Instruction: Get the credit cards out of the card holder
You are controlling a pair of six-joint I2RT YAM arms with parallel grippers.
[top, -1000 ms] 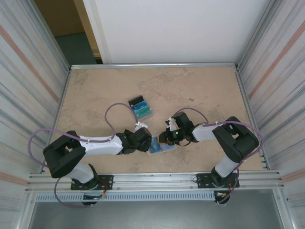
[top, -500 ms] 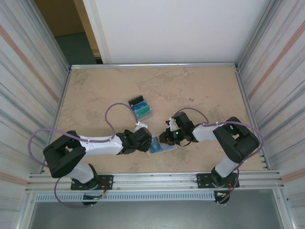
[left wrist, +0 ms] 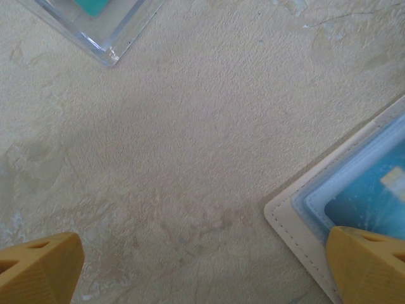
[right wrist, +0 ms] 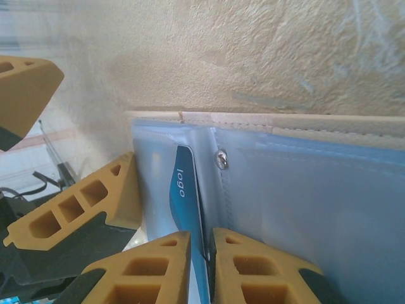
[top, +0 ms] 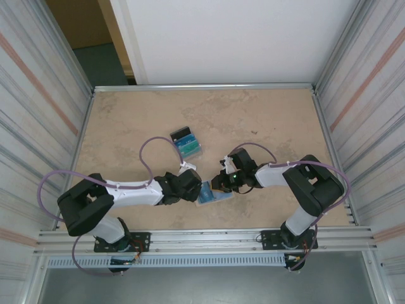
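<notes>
Part open around blue card [right wrist: 186,196], right gripper [right wrist: 205,250]; left gripper [left wrist: 202,266] apart (card holder [left wrist: 297,221], tray [left wrist: 120,38] near).

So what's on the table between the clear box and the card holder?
Nothing: in the left wrist view, bare tabletop runs from the clear box to the card holder.

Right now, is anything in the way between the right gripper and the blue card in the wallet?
No, nothing visible. The right gripper is part open around the thin blue plastic card in the flat beige card holder with pale blue inner faces. The left gripper stands open at the holder's corner, not between.
</notes>
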